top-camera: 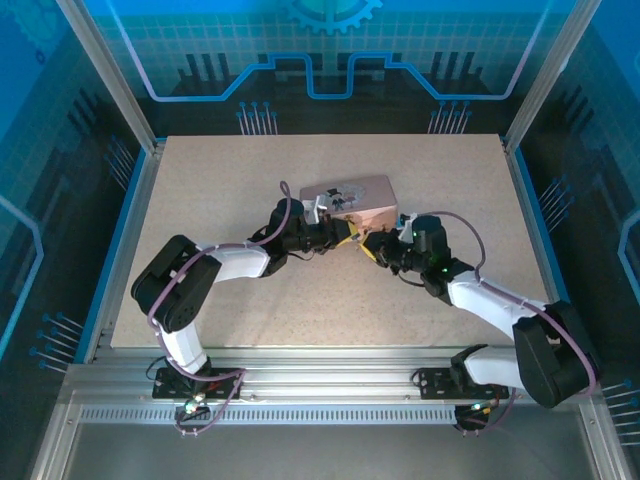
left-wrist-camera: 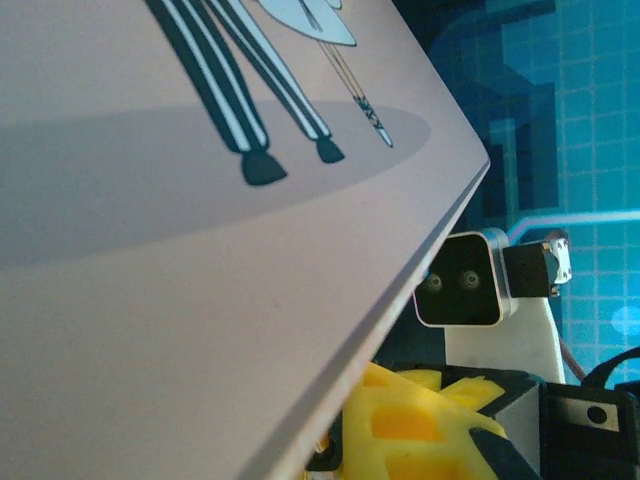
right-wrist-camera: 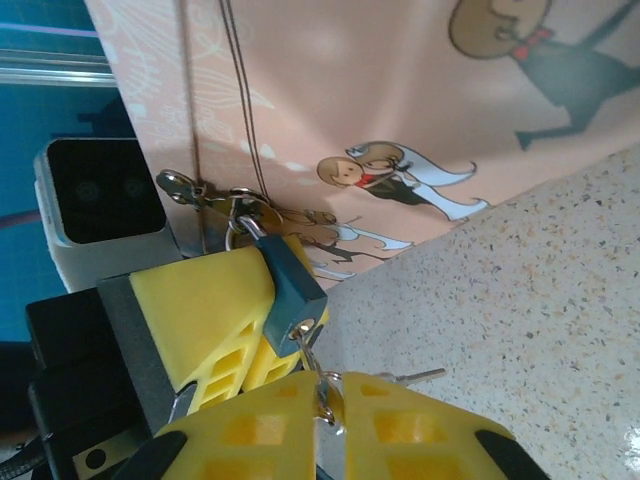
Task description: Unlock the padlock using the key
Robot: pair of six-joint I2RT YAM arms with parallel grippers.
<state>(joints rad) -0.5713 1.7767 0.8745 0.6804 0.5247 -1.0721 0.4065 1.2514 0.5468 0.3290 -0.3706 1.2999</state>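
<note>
Padlock (right-wrist-camera: 292, 290): I held it clamped in left claw (right-wrist-camera: 255, 330) against box (right-wrist-camera: 400, 90) so right claw (right-wrist-camera: 330, 430), pinching key (right-wrist-camera: 322, 392), could turn it.

The black-and-white left arm (top-camera: 235, 262) and right arm (top-camera: 480, 298) reach inward, elbows out. The left gripper (top-camera: 348, 236) and right gripper (top-camera: 372, 246) meet tip to tip, each with its yellow fingers (right-wrist-camera: 420, 440) pressed nearly together.

Pink cartoon box (top-camera: 368, 193) at ctr of speckled table (top-camera: 215, 185), blue walls behind.
</note>
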